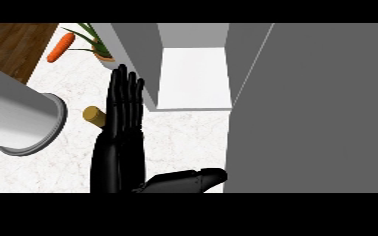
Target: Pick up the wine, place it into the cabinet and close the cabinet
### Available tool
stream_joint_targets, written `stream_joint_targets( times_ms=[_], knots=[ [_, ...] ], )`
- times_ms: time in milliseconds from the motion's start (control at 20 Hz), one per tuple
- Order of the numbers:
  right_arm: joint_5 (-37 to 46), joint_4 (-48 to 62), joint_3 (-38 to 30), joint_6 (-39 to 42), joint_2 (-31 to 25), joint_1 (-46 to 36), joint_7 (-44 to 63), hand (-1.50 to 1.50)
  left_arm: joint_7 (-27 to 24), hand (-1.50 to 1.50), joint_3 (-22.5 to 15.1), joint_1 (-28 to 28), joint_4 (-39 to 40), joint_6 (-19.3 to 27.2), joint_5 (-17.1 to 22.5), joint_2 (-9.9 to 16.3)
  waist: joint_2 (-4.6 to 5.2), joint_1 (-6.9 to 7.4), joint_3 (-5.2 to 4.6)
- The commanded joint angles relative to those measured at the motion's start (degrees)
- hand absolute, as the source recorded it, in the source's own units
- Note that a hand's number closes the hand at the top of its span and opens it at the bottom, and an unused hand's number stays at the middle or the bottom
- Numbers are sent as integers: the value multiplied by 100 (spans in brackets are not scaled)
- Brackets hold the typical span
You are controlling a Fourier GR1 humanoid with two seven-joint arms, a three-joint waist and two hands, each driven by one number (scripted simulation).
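Nearest to me, my left hand (124, 130) rests flat over the worktop (184, 135), fingers straight, grasping nothing; the right hand does not show. Beside it only a cork-coloured top of the wine (94, 116) peeks out, so I cannot tell its axis. Beyond, the cabinet (193, 75) stands open; reaching blindly could knock the bottle over.

Colours on my feed

I'm seeing a black hand (124, 105), grey cabinet (295, 105) showing white inside, orange carrot (60, 47), tan cork (94, 115), white marbled counter (184, 140), brown wood floor (22, 45).
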Motion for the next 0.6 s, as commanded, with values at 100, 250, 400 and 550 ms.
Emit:
stream_joint_targets(
  times_ms=[100, 250, 400, 550],
  knots=[
    [-370, -592, -271, -235, -93, -616, 1135, -150, 237, -150, -495, -458, 209, 716, -269, -14, 12, 70, -5],
    [-179, -552, -163, -7, -22, -41, 634, -150, 1483, -150, -924, -753, -321, 1148, -1175, -14, -10, 68, 2],
    [94, -916, 259, -319, 64, -525, 1405, -150, 1391, -150, -627, -1081, 184, 1291, -908, -14, 6, 60, -5],
    [-390, -1089, -280, -183, -18, -199, 1314, -150, 1843, -150, -802, -780, -283, 1276, -1522, -14, -8, 68, -2]
  ],
)
